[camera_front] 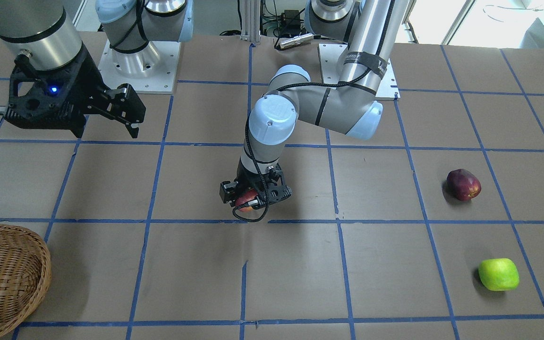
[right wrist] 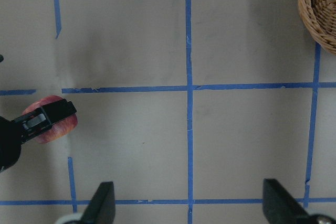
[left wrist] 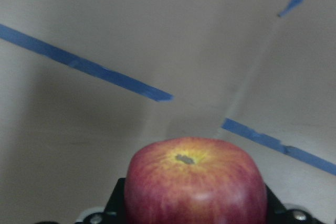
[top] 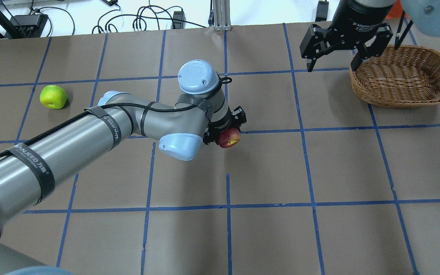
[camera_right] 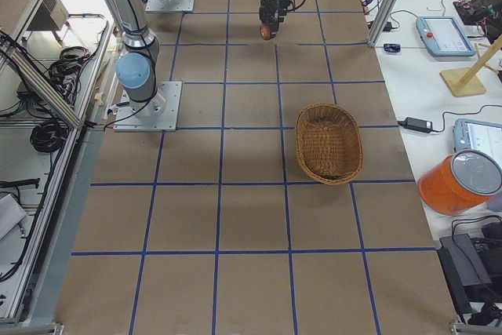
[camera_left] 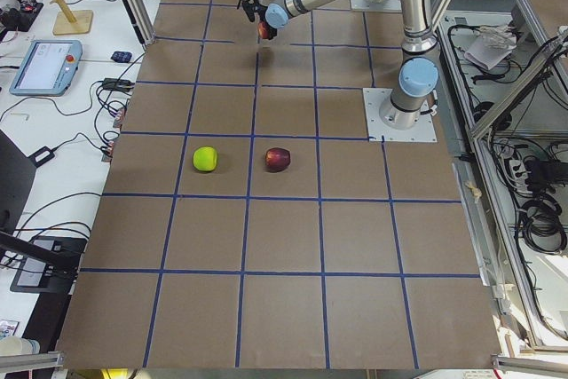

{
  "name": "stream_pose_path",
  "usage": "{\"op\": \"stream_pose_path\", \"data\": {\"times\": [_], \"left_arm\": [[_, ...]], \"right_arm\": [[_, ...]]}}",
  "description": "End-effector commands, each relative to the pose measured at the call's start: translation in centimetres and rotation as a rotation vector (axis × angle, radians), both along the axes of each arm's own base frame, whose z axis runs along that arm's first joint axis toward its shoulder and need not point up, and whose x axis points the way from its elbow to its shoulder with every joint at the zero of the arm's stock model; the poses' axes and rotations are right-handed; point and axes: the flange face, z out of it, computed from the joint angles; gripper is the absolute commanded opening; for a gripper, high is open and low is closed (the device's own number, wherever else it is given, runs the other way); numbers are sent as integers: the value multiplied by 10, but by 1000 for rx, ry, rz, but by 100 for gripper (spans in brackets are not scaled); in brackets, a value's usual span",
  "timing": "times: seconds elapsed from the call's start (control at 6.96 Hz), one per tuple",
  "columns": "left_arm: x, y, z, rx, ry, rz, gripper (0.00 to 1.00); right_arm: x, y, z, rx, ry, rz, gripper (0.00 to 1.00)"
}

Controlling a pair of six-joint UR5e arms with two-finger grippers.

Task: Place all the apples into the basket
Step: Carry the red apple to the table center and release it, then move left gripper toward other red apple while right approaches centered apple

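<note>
My left gripper [camera_front: 251,196] is shut on the red apple with yellowish streaks [top: 230,138] and holds it above the middle of the table; the apple fills the bottom of the left wrist view [left wrist: 195,182]. The dark maroon apple [camera_front: 463,185] and the bright green apple [camera_front: 498,274] lie on the table far out on my left; the green apple also shows in the overhead view [top: 53,97], where my left arm hides the maroon one. The wicker basket [top: 395,97] stands on my right. My right gripper [top: 331,68] is open and empty, hovering just left of the basket.
The table is brown paper with a blue tape grid. The arm bases on their metal plates [camera_front: 135,61] stand at the robot's edge. Beside the table's far side are tablets and an orange container [camera_right: 459,182].
</note>
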Motion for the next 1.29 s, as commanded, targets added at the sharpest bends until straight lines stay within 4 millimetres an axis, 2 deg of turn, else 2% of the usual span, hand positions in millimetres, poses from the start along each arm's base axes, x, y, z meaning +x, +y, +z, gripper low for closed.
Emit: {"op": "stream_pose_path", "data": {"times": [0.0,0.14,0.29,0.43,0.57,0.72,0.86,1.01,1.15], "left_arm": [[-12,-10,-13,-47,-9,-70,89],[-13,-20,-6,-78,-35,-93,100],[-9,-30,1,-91,-30,-82,100],[17,-44,21,-81,-33,-46,100],[43,-54,54,-73,-47,-77,100],[89,-64,81,-53,-68,-127,100],[156,-72,107,-30,-89,-227,100],[213,-67,131,3,-141,-348,100],[258,-56,156,33,-216,-427,100]], "right_arm": [[-7,-17,-29,53,12,-16,100],[-7,-17,-33,60,14,-16,100],[-6,-17,-36,66,19,-9,100],[-6,-19,-41,76,13,-12,100],[-6,-23,-48,90,10,-1,100],[-5,-26,-55,99,7,0,100],[6,-35,-61,72,1,14,100],[29,-42,-79,77,3,43,100],[71,-45,-96,56,3,98,100]]}}
